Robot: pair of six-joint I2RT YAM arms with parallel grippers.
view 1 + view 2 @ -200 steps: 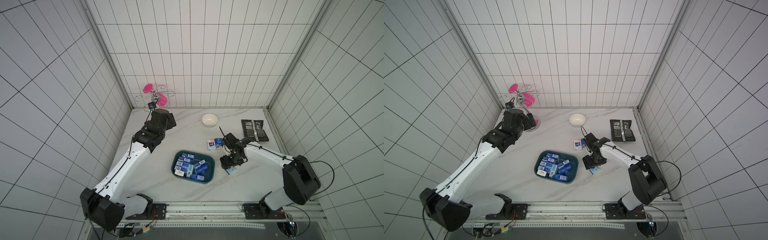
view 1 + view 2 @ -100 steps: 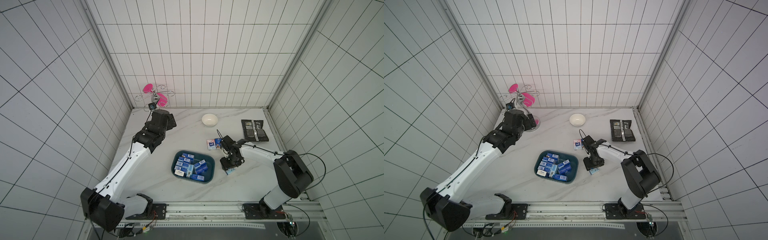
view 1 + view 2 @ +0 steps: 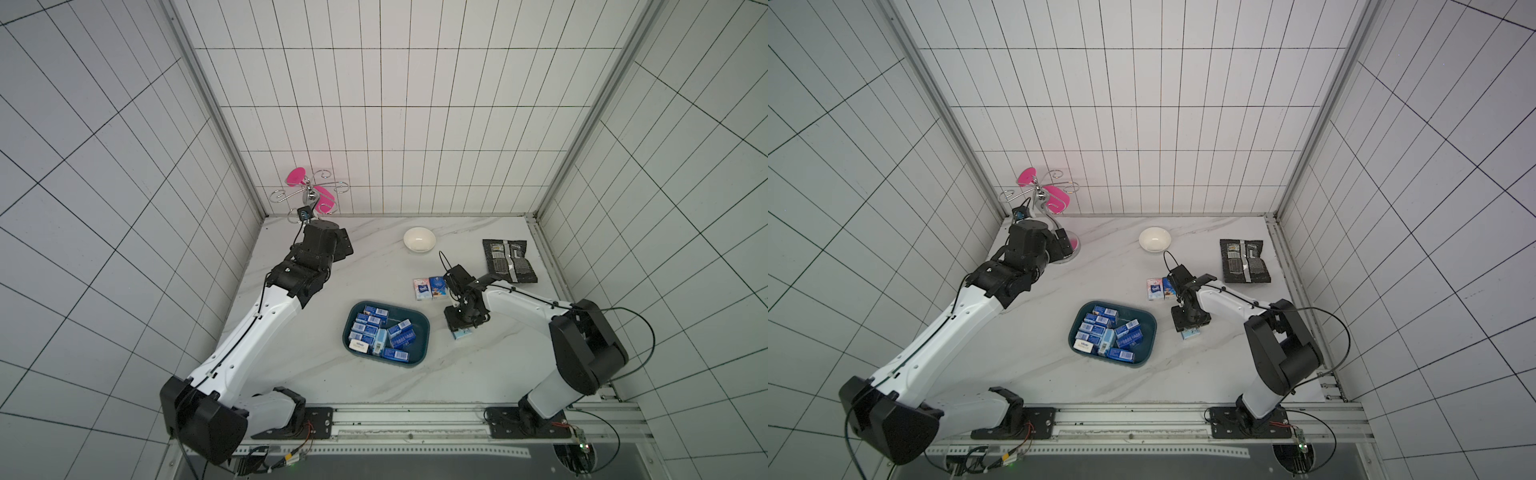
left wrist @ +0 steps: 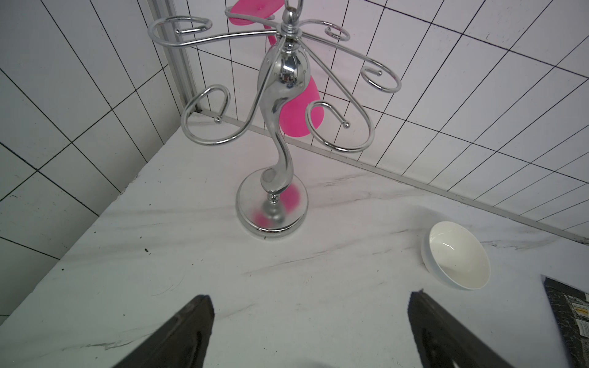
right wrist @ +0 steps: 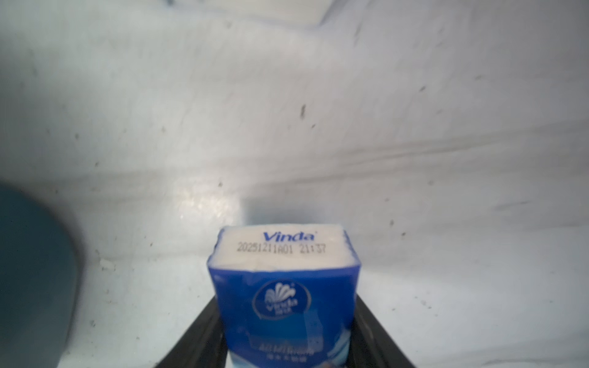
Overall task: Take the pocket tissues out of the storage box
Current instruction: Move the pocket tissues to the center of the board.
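Storage box (image 3: 424, 337): shallow dark teal tray with rounded corners, on the white marble tabletop (image 3: 307, 353) near its middle, seen in both top views.

Pocket tissues (image 3: 378, 334): most lie jumbled inside the tray, blue and light blue with white barcode labels, some flat, some tilted against each other; one white-faced pack sits at the near corner.

Pinkish-white pack (image 3: 421, 289) and blue pack (image 3: 437, 286): out of the tray, flat on the marble, side by side and touching, just beyond the tray toward the back wall.

Blue Vinda pack (image 5: 285, 302): outside the tray, on or just above the marble just beside the tray's right side; white end with printed date code faces the wrist camera.

Right gripper (image 3: 459, 326): pointed down over that pack, jaws pinching it, one black finger (image 5: 204, 334) against each long side.

Left gripper (image 4: 312, 334): well apart from the tray, near the back left corner, jaws spread wide with nothing between them.

Chrome cup stand (image 4: 280, 95): back left corner, pink cup (image 4: 299, 118) hanging on it.

White bowl (image 3: 419, 240): near the back wall.

Black foil packet (image 3: 509, 262): flat, back right.
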